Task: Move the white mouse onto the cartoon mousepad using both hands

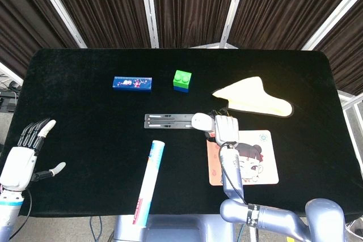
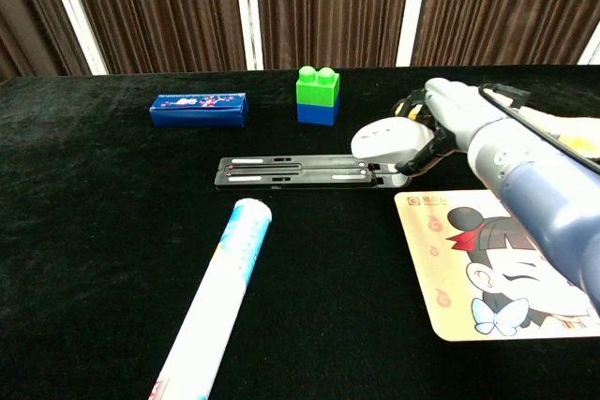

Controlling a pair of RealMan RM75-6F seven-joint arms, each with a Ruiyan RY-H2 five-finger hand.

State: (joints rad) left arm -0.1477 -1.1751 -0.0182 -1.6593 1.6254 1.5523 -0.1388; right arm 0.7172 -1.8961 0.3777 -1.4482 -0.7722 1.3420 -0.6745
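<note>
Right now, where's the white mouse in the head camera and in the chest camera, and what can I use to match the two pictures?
Head view: the white mouse sits just right of centre, held by the right hand, at the right end of the black flat bracket.
Chest view: the white mouse is right of centre, above the bracket's right end.
Shared landmark: the green and blue block, behind the mouse and to its left.
</note>
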